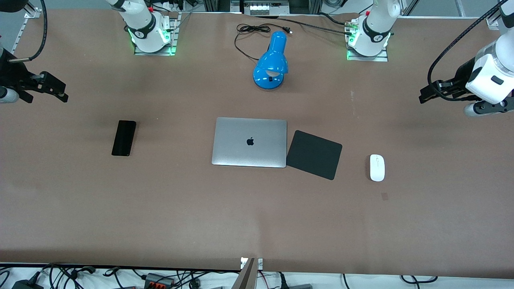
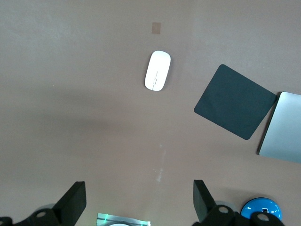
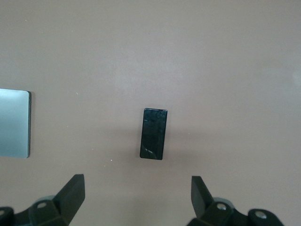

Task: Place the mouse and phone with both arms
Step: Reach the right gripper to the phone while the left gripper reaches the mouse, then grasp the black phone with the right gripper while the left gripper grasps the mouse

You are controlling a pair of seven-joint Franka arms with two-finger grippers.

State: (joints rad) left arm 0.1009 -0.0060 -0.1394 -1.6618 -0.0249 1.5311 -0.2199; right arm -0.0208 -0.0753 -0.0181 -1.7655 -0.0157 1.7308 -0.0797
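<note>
The black phone (image 1: 123, 137) lies flat on the brown table, toward the right arm's end from the laptop; it also shows in the right wrist view (image 3: 154, 133). The white mouse (image 1: 377, 167) lies toward the left arm's end, beside the black square pad; it also shows in the left wrist view (image 2: 157, 70). My right gripper (image 1: 62, 91) hangs open and empty over bare table at the right arm's end (image 3: 136, 195). My left gripper (image 1: 425, 94) hangs open and empty over bare table at the left arm's end (image 2: 138, 200). Neither gripper touches anything.
A closed silver laptop (image 1: 249, 142) lies mid-table with a black square pad (image 1: 314, 154) touching its side. A blue desk lamp (image 1: 271, 60) with a black cord stands between the arm bases. Cables lie along the table's near edge.
</note>
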